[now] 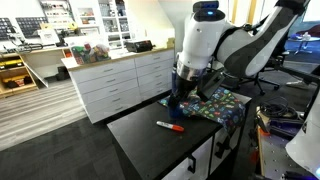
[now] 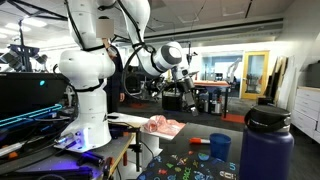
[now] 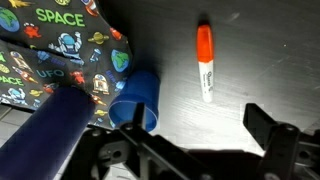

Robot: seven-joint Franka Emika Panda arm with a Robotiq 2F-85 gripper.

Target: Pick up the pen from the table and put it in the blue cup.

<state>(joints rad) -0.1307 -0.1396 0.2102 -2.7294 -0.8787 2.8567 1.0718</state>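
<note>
The pen (image 3: 205, 62) has a red-orange cap and a white labelled body. It lies flat on the black table (image 3: 240, 50), and also shows in an exterior view (image 1: 170, 126). The small blue cup (image 3: 135, 98) stands at the edge of a space-patterned cloth (image 3: 50, 45), left of the pen, and shows in an exterior view (image 2: 219, 147). My gripper (image 3: 200, 125) is open and empty above the table, its fingers straddling bare tabletop just short of the pen and to the right of the cup. It hangs over the cloth's edge in an exterior view (image 1: 184, 82).
A tall dark blue bottle (image 3: 50, 135) stands on the cloth beside the cup, large in an exterior view (image 2: 266, 148). A white drawer unit (image 1: 120, 80) stands behind the table. The table's front edge (image 1: 185, 155) is near the pen.
</note>
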